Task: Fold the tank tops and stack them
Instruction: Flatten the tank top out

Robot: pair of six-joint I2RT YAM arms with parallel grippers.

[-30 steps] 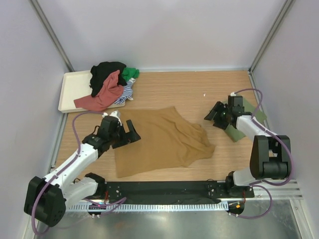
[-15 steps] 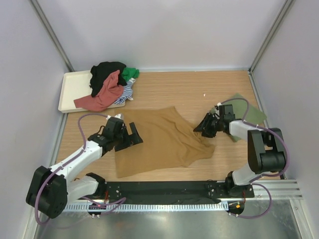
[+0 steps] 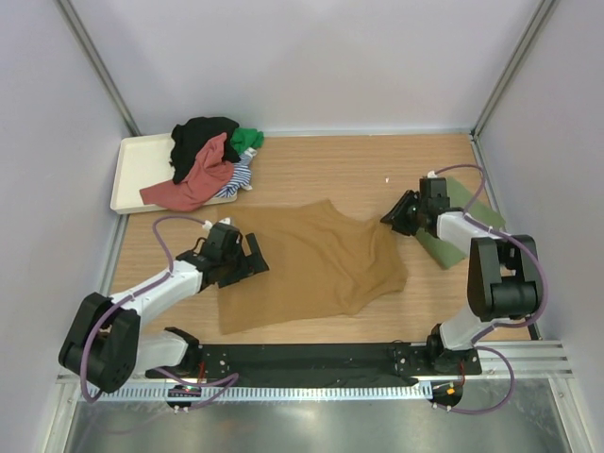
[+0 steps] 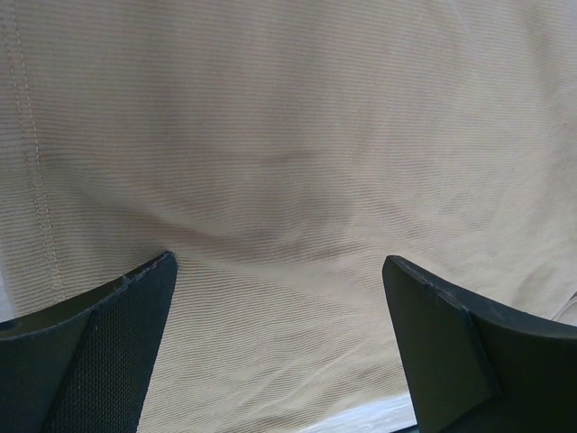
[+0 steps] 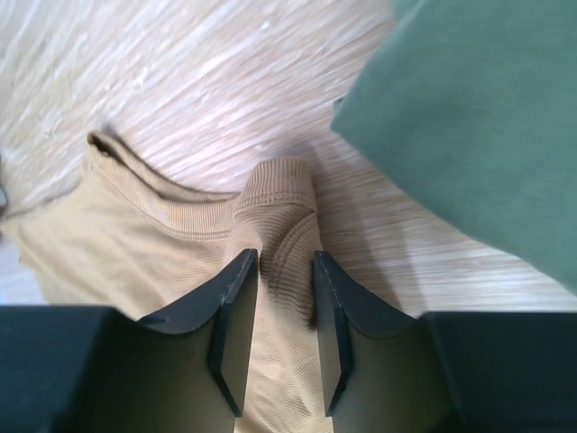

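pinching strap [image 5: 281, 203] of brown top [image 3: 311, 269] with right claw [image 5: 284, 257], clamped on thin fold. brown top spread mid table [image 3: 368, 160]; left claw [image 4: 278, 262] wide apart over its left edge. could lose strap if tugged hard; could bunch cloth or drag it onto green top [image 5: 469, 117].

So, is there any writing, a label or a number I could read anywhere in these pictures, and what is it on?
None can be read in any view.
The mustard brown tank top shows only plain ribbed cloth and stitching.
The folded green top shows no print on the side in view.
The pile of tops on the cream tray shows only colours and stripes.
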